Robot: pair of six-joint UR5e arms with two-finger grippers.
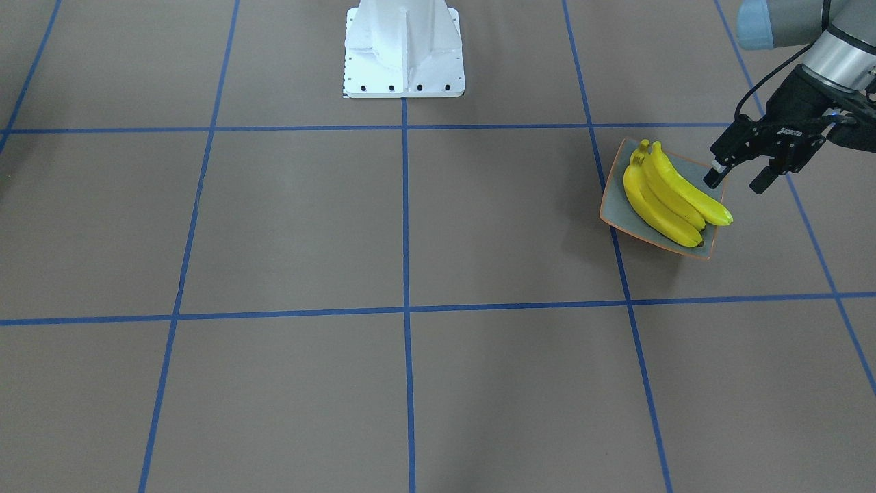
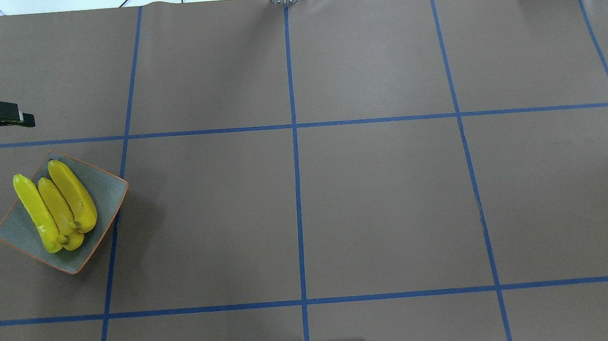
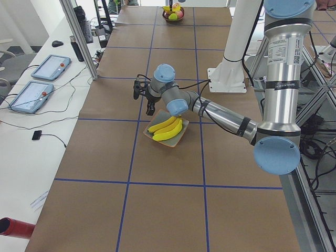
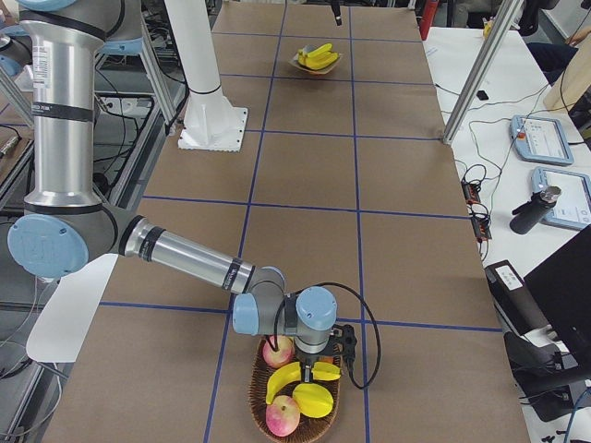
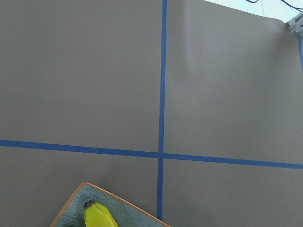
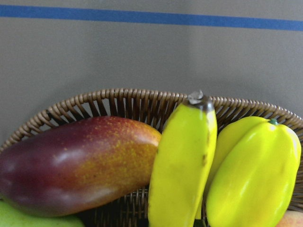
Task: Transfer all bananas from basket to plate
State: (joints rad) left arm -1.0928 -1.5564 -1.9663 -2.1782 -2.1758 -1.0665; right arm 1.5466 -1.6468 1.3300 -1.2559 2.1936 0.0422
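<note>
Three yellow bananas (image 1: 667, 195) lie side by side on the grey-blue plate (image 1: 616, 209) with an orange rim; they also show in the overhead view (image 2: 57, 204). My left gripper (image 1: 739, 180) hangs open and empty just beside the plate's edge. A fourth banana (image 6: 182, 165) lies in the wicker basket (image 6: 128, 99) at the table's other end. My right gripper (image 4: 312, 367) sits low over that banana (image 4: 284, 381) in the basket (image 4: 263, 411); I cannot tell whether it is open or shut.
The basket also holds a red-purple mango (image 6: 75, 165), a yellow starfruit (image 6: 251, 175) and other fruit. The white robot base (image 1: 404, 51) stands at the table's middle edge. Blue tape lines cross the brown table. Tablets (image 3: 50, 65) lie on a side desk.
</note>
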